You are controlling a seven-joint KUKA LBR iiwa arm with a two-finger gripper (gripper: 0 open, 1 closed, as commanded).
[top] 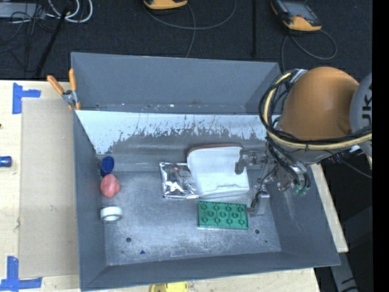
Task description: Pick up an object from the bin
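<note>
Green studded plate (223, 215) just below-left of jaws; white tub (214, 170) beside.

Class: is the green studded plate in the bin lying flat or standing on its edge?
Lying flat: the green studded plate shows its whole broad face, studs up, on the floor of the bin.

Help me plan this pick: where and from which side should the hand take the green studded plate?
Likely from straight above, closing across the short width of the green plate, near its middle. It lies flat on the bin floor, so only its long edges offer a hold. The white tub sits close behind its back edge, leaving little room.
</note>
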